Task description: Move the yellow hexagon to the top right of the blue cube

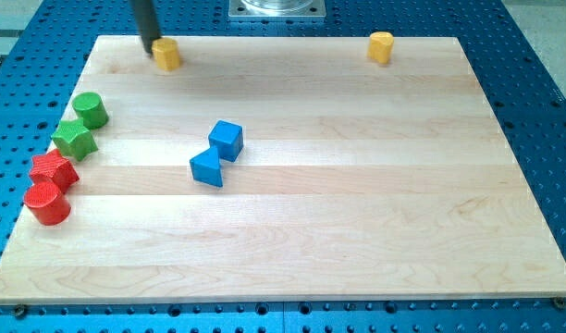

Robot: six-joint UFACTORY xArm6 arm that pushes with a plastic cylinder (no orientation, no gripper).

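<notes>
Two yellow blocks sit at the worktop's top edge; their shapes are too small to settle. Here my tip touches the left yellow block on its upper-left side; the right yellow block is well apart. No jaws on this rig, only a rod. Centre-left lies the blue cube. Judgement: the left one is the hexagon in hand. Push down-right from behind its centre, and stop up-right of the cube without nudging it.

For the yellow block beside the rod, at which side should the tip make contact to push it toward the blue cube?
No gripping here, only pushing. My tip already sits at the upper-left side of the yellow hexagon. The blue cube lies toward the view's bottom right, so that upper-left face is probably the right contact. Push through its middle, since an off-centre push would likely turn the block aside.
</notes>
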